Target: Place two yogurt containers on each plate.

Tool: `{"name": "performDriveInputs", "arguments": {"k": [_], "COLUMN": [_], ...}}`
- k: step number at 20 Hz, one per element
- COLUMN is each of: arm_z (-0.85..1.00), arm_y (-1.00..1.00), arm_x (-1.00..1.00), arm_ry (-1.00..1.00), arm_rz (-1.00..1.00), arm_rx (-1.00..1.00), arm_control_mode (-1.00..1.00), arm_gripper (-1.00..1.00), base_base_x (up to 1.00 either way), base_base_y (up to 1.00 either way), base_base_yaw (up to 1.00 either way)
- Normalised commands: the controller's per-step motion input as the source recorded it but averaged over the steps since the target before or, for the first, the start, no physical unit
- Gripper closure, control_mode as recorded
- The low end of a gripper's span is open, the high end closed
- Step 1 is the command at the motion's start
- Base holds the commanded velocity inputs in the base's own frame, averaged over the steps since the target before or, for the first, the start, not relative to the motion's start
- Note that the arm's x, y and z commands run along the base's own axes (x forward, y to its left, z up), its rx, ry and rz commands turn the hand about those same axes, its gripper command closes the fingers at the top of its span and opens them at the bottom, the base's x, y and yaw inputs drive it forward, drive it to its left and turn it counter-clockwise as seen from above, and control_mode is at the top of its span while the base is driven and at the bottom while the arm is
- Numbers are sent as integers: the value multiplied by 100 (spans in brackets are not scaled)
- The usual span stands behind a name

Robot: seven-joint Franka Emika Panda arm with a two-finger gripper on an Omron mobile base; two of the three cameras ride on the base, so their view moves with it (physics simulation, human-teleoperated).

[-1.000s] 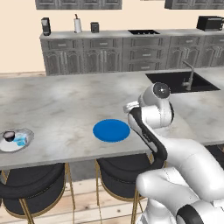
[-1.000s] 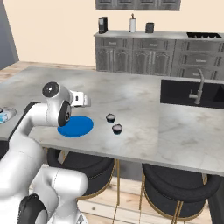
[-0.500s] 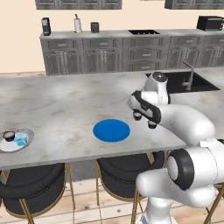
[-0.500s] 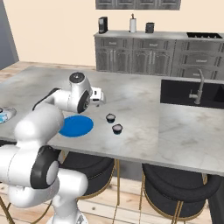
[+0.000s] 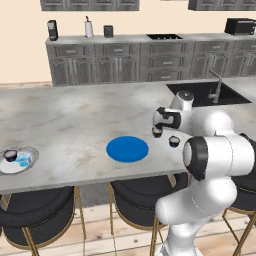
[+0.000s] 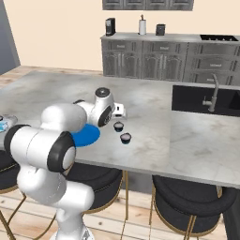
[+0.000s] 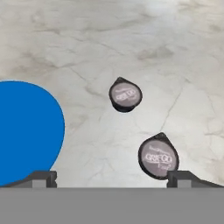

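Observation:
Two dark yogurt containers with pale tops sit on the marble counter, one (image 7: 125,95) farther from me, one (image 7: 158,158) close to my right fingertip (image 7: 181,178). My gripper (image 7: 111,179) hovers open above them, holding nothing. The solid blue plate (image 7: 26,131) lies just to their left, bare. From the left base view my gripper (image 5: 162,122) hangs over the two cups (image 5: 157,133) (image 5: 174,141), right of the blue plate (image 5: 127,149). The white plate (image 5: 29,150) at the far left holds a dark cup (image 5: 10,155) and a light blue cup (image 5: 22,161).
A black sink with a faucet (image 5: 216,87) is set into the counter to the right of the cups. Dark round stools (image 5: 137,192) stand under the counter's near edge. Grey cabinets (image 5: 125,62) line the back wall.
The arm has swung sideways from near the blue plate until the hand is over the two dark cups. The jaws have stayed open; nothing on the counter has moved.

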Motion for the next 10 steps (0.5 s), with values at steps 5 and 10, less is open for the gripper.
{"name": "performDriveInputs", "arguments": {"k": [5,10], "arm_z": [-40,-29], "arm_y": [-4,0], "arm_x": [52,51], "arm_ry": [4,7], "arm_rz": [0,0], "arm_rx": [0,0], "arm_control_mode": [-100,-100], "arm_gripper": [-100,-100], "base_base_x": [0,0], "base_base_y": [0,0], "base_base_yaw": [0,0]}}
